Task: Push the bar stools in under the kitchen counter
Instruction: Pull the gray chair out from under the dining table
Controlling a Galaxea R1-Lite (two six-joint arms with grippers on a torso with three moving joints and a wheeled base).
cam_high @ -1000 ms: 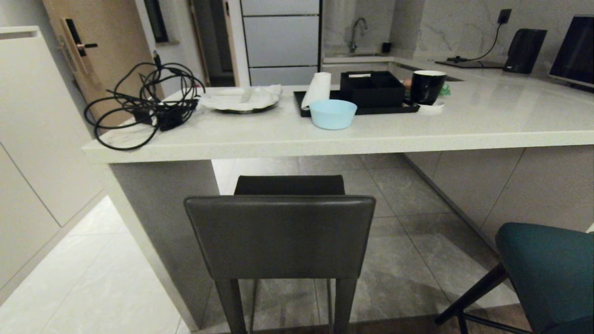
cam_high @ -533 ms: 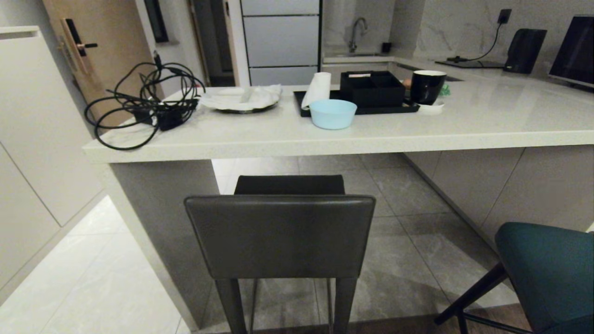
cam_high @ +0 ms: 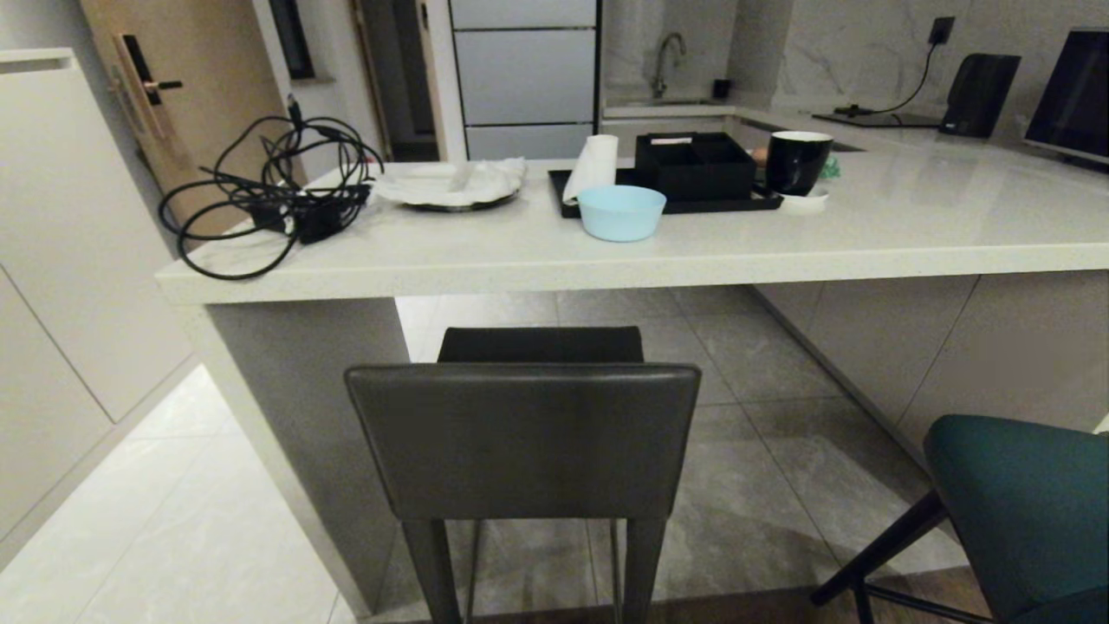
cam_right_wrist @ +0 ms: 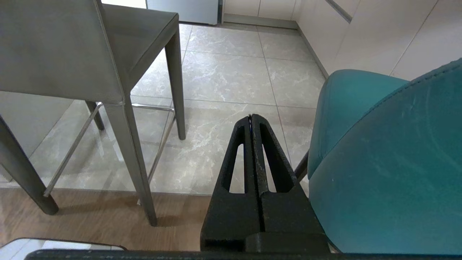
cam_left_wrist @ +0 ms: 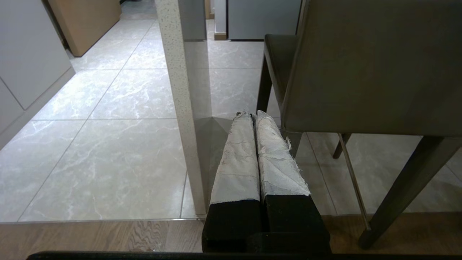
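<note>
A dark grey square-backed bar stool (cam_high: 523,438) stands straight ahead, its backrest toward me and its seat reaching partly under the off-white kitchen counter (cam_high: 606,260). A teal bar stool (cam_high: 1027,507) with thin black legs stands at the lower right, out from the counter. Neither arm shows in the head view. My left gripper (cam_left_wrist: 252,115) is shut and empty, low beside the grey stool (cam_left_wrist: 368,65) and the counter's side panel (cam_left_wrist: 180,104). Shut and empty too, my right gripper (cam_right_wrist: 251,116) hangs between the grey stool (cam_right_wrist: 57,50) and the teal stool (cam_right_wrist: 389,159).
On the counter lie a tangle of black cable (cam_high: 269,195), a plate with cloth (cam_high: 450,186), a light blue bowl (cam_high: 621,212), a black tray (cam_high: 667,186) and a black mug (cam_high: 797,162). White cabinets (cam_high: 61,260) stand left. Tiled floor (cam_high: 762,485) runs under the counter.
</note>
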